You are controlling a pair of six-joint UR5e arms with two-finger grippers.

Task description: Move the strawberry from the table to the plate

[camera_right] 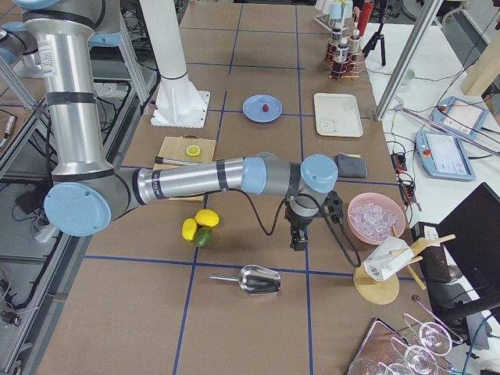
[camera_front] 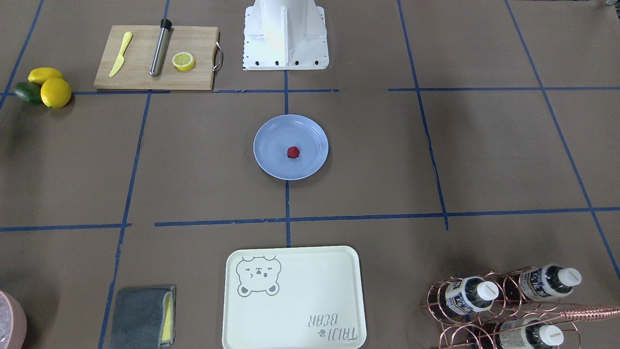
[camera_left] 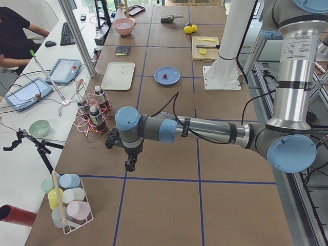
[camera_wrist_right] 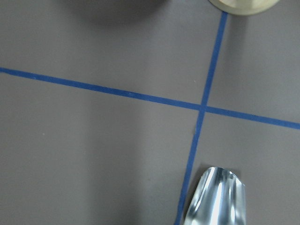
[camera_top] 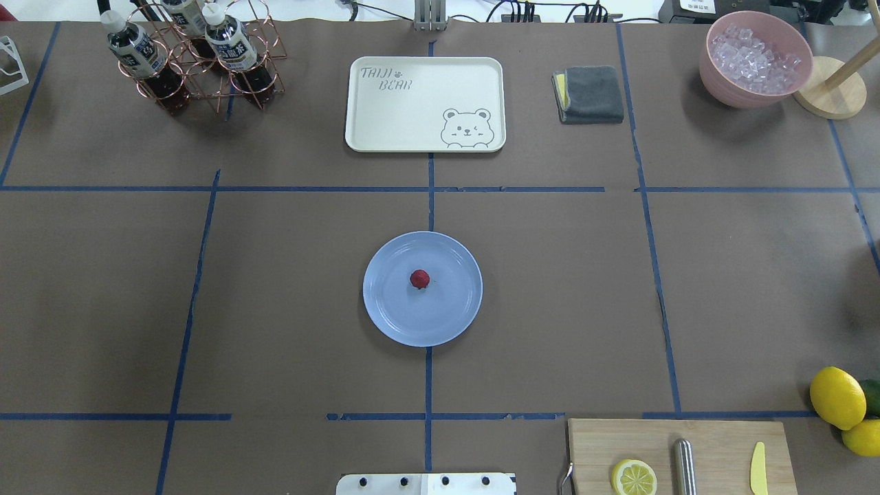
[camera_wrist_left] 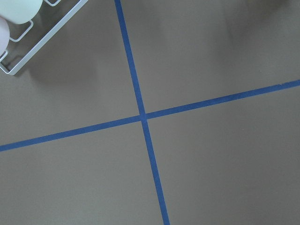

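We cannot tell how either set of jaws stands. The left pincer [camera_left: 130,165] and the right pincer [camera_right: 298,243] appear only in the side views, small and pointing down over the table [camera_top: 275,309]. The overhead and front views show neither of them. The wrist views give little beyond the table and its blue tape [camera_wrist_left: 136,84]. The left one catches a corner of a white wire rack [camera_wrist_left: 33,42], and the right one the cut-off mouth of a metal scoop [camera_wrist_right: 215,197]. The cutting board [camera_top: 687,440] is cut by the lower edge of the overhead view.

A copper rack [camera_left: 92,115] stands near the left pincer on one side, with the white wire rack on the other. The scoop, the lemons [camera_right: 206,218] and a grey cloth [camera_right: 351,166] lie near the right pincer.

The plate [camera_top: 392,316] holds the strawberry [camera_top: 419,278] near its middle. It sits well apart from both pincers, between them along the table. The copper rack holds bottles [camera_left: 95,114], and the wire rack holds pastel cups [camera_left: 69,181]. A pink bowl [camera_right: 376,219] just beside the right pincer holds ice cubes [camera_right: 373,214].
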